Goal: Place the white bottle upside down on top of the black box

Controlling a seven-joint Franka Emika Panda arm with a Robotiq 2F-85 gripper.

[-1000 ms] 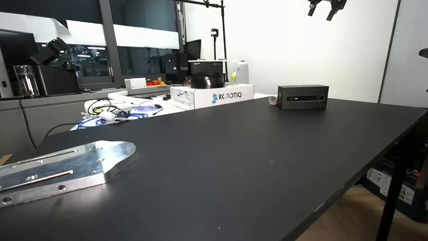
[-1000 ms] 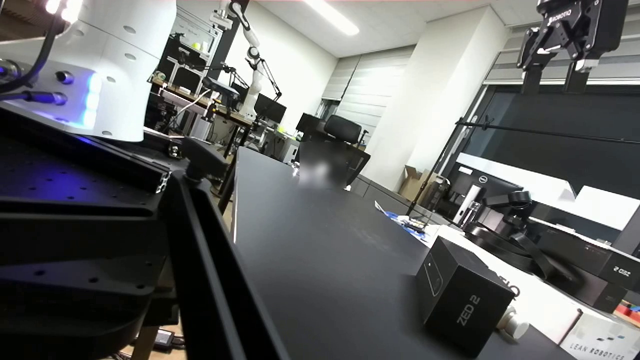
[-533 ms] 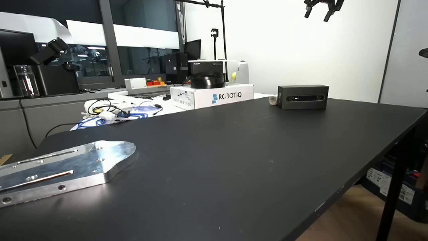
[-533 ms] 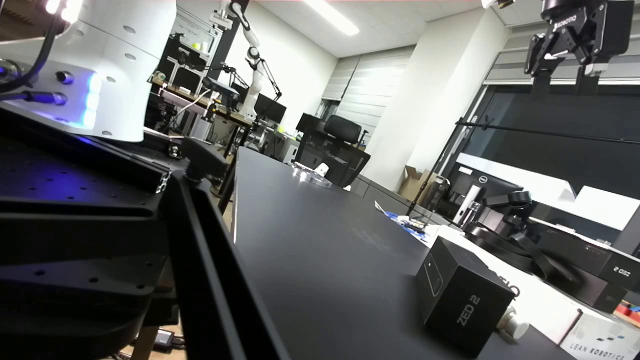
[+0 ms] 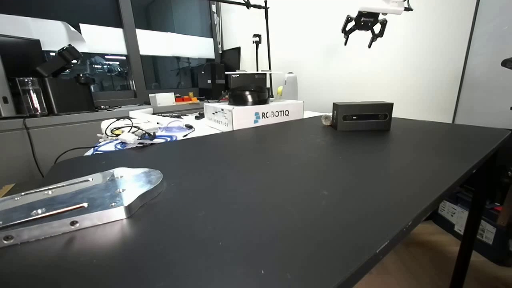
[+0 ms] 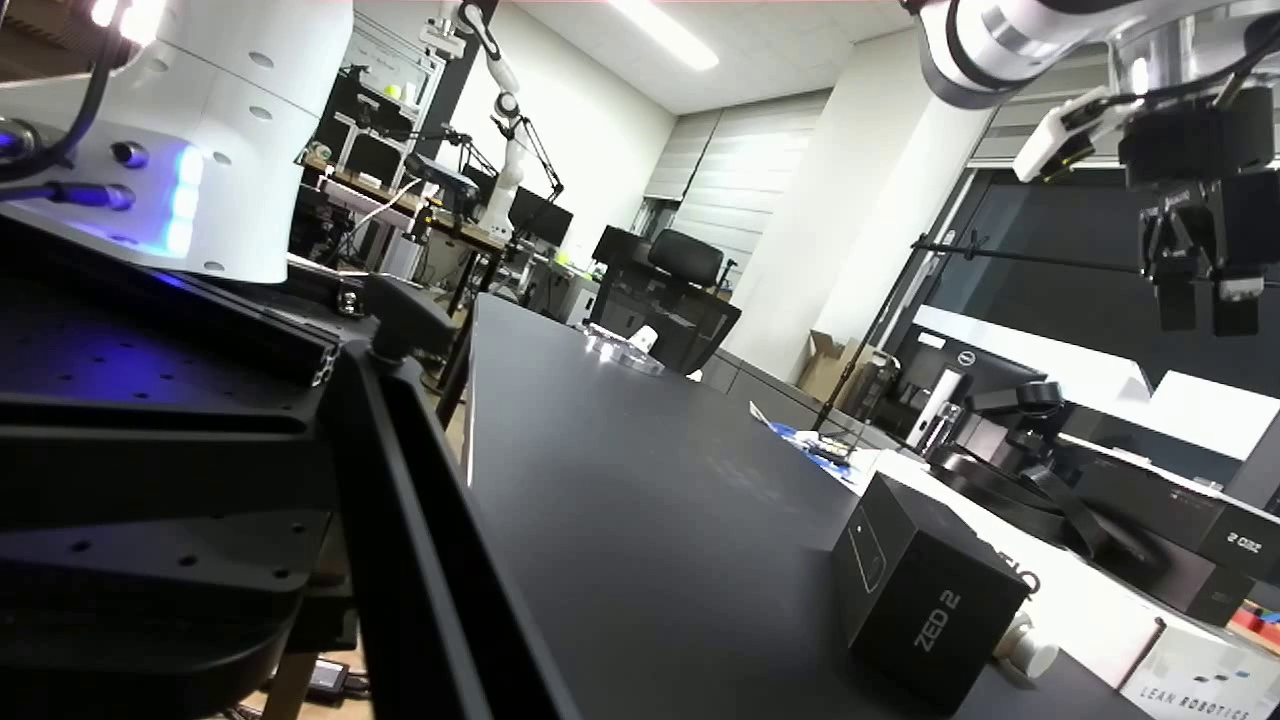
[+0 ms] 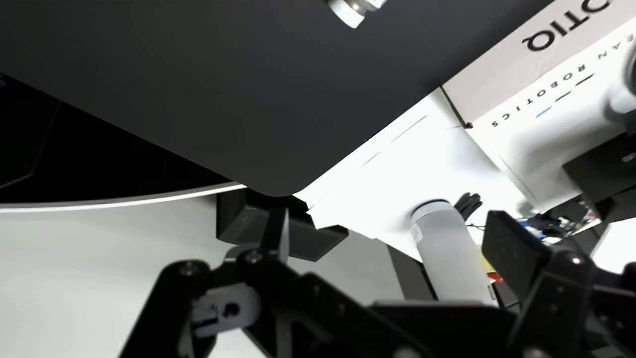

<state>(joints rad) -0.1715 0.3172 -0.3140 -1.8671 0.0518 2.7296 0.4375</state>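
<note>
The black box (image 5: 362, 116) stands on the dark table and shows in both exterior views (image 6: 935, 605). The small white bottle (image 5: 326, 120) is on the table close beside the box and seems to lie on its side. It also shows beside the box in an exterior view (image 6: 1030, 648), partly hidden by it, and at the top edge of the wrist view (image 7: 350, 11), cut off. My gripper (image 5: 358, 44) is open and empty, high above the box and bottle. Its two fingers stand wide apart in the wrist view (image 7: 395, 231). The black box is not visible in the wrist view.
A white printed cardboard box (image 5: 268, 115) stands on a white table behind the dark table's edge. A larger white container (image 7: 447, 253) stands there too. A shiny metal plate (image 5: 100, 196) lies at the dark table's near end. The robot base (image 6: 200, 150) shows in an exterior view.
My gripper has come down and more of the arm is in view. It has moved left in one picture and right in another. The box and bottle have not moved.
</note>
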